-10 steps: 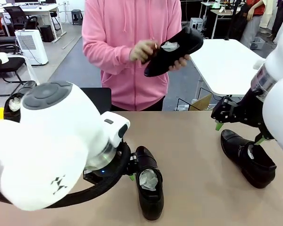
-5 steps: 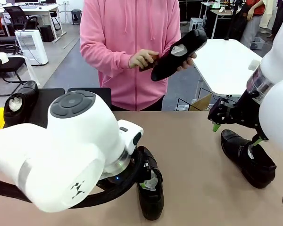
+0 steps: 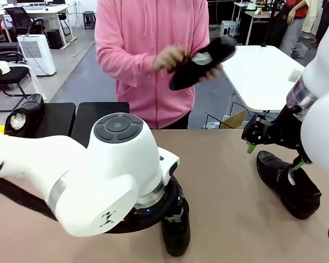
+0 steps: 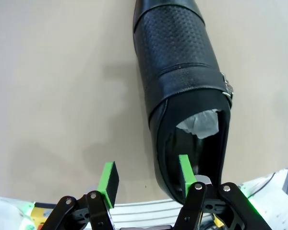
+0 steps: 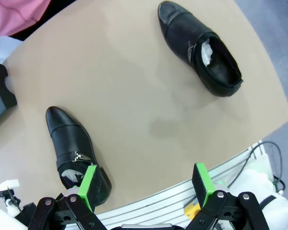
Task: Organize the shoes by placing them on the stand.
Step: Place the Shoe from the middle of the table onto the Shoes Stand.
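Observation:
In the left wrist view a glossy black shoe with white paper stuffing lies on the tan table. My left gripper is open at its heel end. One green pad is inside the shoe's mouth, the other outside its side wall. From the front, my left arm covers the toe end of that shoe. My right gripper hangs open above the toe of a second shoe. Below the right gripper are two shoes, one near and one far. The black stand at the far left carries one shoe.
A person in a pink hoodie stands at the far side holding another black shoe in one hand, with the other hand on it. The table's right edge and front edge lie close to the far shoe. A white table stands behind.
My left arm has swung right and down over the near shoe, hiding more of it. The person's hands have shifted on the held shoe. The right gripper has edged slightly left.

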`<state>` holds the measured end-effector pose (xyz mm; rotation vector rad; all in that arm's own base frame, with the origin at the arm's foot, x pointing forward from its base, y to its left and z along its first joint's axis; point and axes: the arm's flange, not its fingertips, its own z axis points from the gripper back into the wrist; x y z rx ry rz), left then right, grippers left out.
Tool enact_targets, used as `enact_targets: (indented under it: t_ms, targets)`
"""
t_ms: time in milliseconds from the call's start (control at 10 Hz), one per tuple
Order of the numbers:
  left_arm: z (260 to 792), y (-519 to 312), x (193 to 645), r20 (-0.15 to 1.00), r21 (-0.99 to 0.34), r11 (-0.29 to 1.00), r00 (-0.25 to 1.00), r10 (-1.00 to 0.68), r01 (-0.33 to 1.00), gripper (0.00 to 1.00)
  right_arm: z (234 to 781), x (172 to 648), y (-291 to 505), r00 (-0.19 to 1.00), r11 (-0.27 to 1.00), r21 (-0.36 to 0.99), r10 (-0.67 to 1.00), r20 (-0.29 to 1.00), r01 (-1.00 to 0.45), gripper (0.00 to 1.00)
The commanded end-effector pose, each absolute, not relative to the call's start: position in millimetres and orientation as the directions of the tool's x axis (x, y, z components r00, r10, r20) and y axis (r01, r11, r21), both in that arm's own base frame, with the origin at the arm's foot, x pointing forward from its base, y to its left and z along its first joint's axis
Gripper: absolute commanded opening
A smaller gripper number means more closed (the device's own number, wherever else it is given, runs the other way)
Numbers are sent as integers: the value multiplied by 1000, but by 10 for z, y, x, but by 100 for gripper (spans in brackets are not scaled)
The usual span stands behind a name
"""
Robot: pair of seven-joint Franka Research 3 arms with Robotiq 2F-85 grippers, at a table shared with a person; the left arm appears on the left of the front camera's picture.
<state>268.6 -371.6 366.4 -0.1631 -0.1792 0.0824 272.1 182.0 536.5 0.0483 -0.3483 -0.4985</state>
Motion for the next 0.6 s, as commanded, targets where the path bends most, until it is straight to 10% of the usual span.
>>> enact_targets:
  t_ms: [0,300,500]
  targets:
    - [3542,-3897,2810,152,-114,988,981,119,-102,66,5379,2743,1834,824,883,135,-469,319,450,100]
    - [3357,-3954,2885,105,-84,992,990,100,-91,66,5379,2743,1834,824,883,135,-469,319,450,100]
    - [3324,-3964,2902,105,-75,995,991,79,-71,41,5379,2743,1834,824,883,135,-469,319,450,100]
